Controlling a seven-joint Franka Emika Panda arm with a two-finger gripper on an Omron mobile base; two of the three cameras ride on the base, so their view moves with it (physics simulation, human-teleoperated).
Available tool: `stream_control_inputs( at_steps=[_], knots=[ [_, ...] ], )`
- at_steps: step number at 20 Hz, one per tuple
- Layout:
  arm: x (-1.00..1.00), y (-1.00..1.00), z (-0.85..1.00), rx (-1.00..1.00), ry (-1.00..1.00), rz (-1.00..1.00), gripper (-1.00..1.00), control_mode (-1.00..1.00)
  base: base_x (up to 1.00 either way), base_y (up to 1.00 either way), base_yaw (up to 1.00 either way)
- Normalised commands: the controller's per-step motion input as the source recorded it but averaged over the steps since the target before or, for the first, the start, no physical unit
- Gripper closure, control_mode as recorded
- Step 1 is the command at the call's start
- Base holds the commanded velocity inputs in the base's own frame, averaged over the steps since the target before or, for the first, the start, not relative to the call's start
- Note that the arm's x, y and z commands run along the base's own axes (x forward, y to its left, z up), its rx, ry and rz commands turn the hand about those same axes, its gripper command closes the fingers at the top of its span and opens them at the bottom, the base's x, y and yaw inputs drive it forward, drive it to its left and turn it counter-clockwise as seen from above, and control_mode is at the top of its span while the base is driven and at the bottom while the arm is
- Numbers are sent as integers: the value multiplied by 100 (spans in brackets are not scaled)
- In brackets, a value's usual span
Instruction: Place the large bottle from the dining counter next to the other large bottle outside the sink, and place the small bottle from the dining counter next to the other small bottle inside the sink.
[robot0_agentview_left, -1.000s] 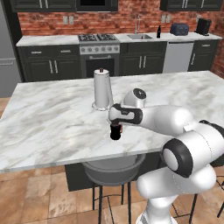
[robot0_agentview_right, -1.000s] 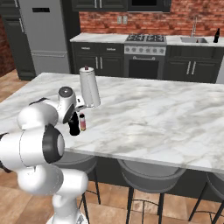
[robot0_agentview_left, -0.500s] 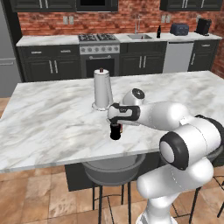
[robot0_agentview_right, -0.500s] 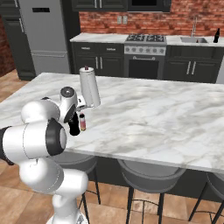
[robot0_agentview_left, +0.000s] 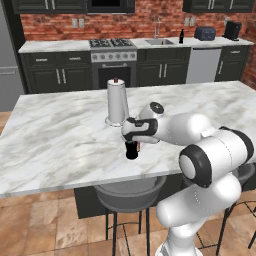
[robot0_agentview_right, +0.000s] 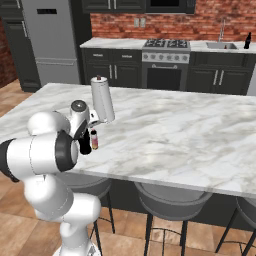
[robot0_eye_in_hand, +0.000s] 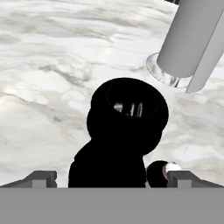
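Two bottles stand on the marble desk (robot0_agentview_left: 60, 130) right under my hand (robot0_agentview_left: 133, 136): a large black bottle (robot0_eye_in_hand: 124, 131) and, just beside it, a small bottle (robot0_agentview_right: 94, 140) with a reddish label and dark cap. In the hand view the black bottle's open mouth sits between my fingertips (robot0_eye_in_hand: 41, 178), slightly right of centre, with the small bottle's cap (robot0_eye_in_hand: 158, 171) close by the right one.

Hand is spread wide and released, holding nothing; both tips stand clear of the glass.

A paper towel holder (robot0_agentview_left: 117, 102) stands upright just behind the bottles, its round base (robot0_eye_in_hand: 164, 74) near the black bottle but apart from it.

Handling, as I judge it:
- Large bottle looks rigid, smooth and glossy, so likely slippery. Probably the heavier of the two, and tall enough to tip if nudged at the top.
- Best hold looks like the upper body or shoulder below the neck, jaws square across it.
- Small bottle is crowded close to the right tip; closing off-centre could knock it over.
- Towel holder leaves little room behind, so any lift should go straight up.

The sink (robot0_agentview_left: 161, 41) sits on the far counter, with another dark bottle (robot0_agentview_left: 181, 36) beside it, well apart from here.
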Motion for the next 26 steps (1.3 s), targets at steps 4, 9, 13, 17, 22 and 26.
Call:
stream_control_inputs(
  at_steps=[4,9,13,17,22,26],
  knots=[
    [9,0,-9,0,0,1,-100,-100,0,0,0],
    [8,2,-8,0,0,1,100,-100,0,0,0],
    [6,0,-1,0,0,0,100,-100,0,0,0],
    [2,0,0,0,0,0,100,-100,0,0,0],
    [0,0,0,0,0,1,100,-100,0,0,0],
    [-4,-1,14,0,0,0,100,-100,0,0,0]
  ],
)
